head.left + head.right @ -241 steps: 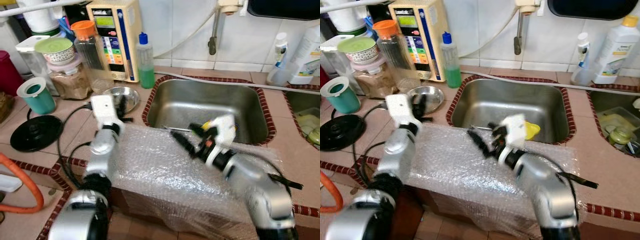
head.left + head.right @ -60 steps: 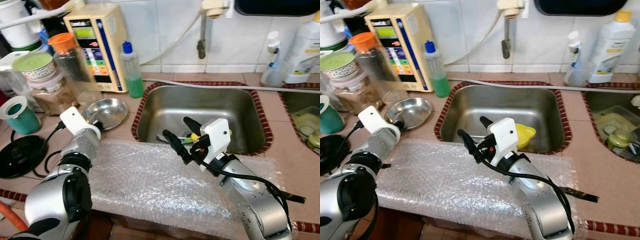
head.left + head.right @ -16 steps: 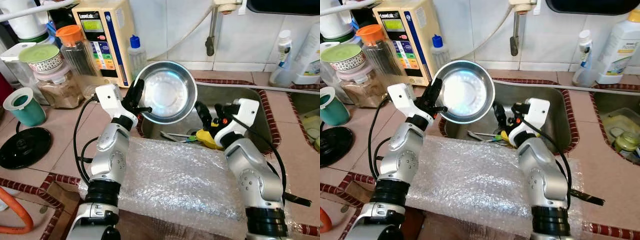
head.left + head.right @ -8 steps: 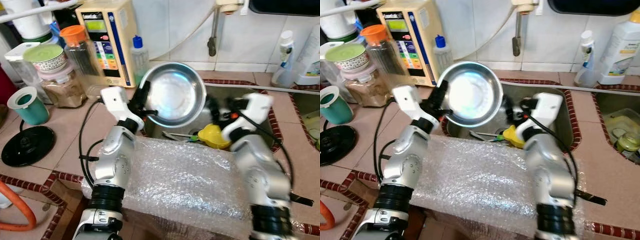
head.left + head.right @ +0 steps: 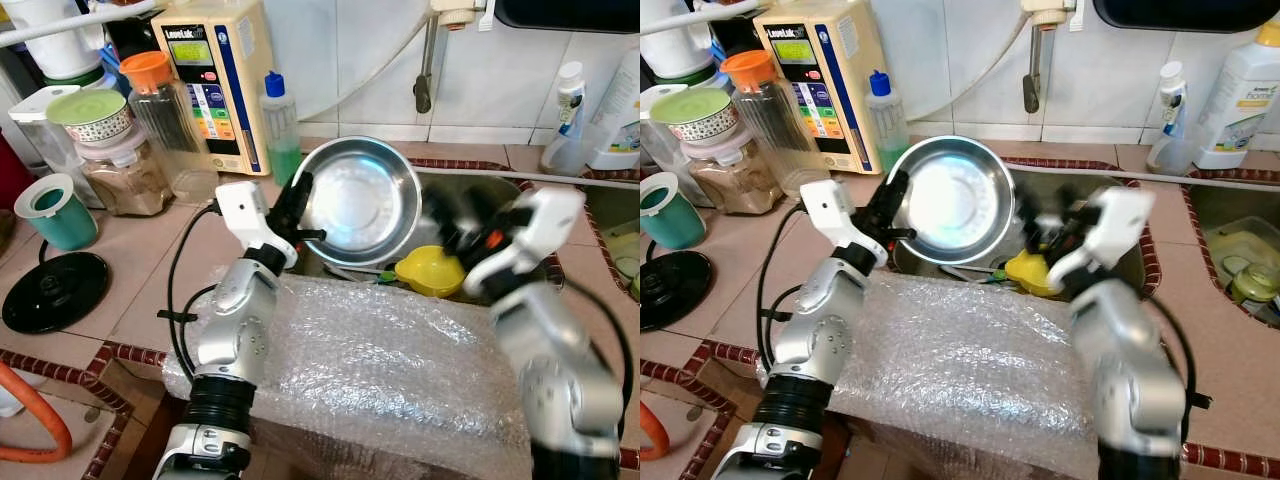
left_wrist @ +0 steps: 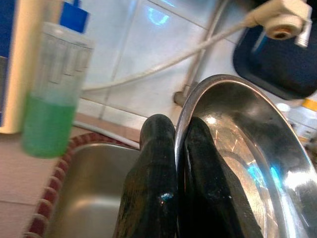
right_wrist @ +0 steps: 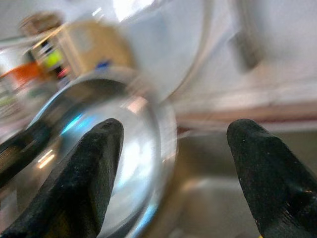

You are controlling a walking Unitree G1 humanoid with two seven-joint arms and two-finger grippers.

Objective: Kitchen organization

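Shiny steel bowl [image 5: 360,200], tilted upright, above sink [image 5: 495,195] edge

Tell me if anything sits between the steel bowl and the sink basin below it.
The left gripper holds the steel bowl by its rim, tilted over the sink. Below it lie a yellow cup and some utensils, so the basin floor is partly taken. The right gripper, open, hovers beside the bowl.
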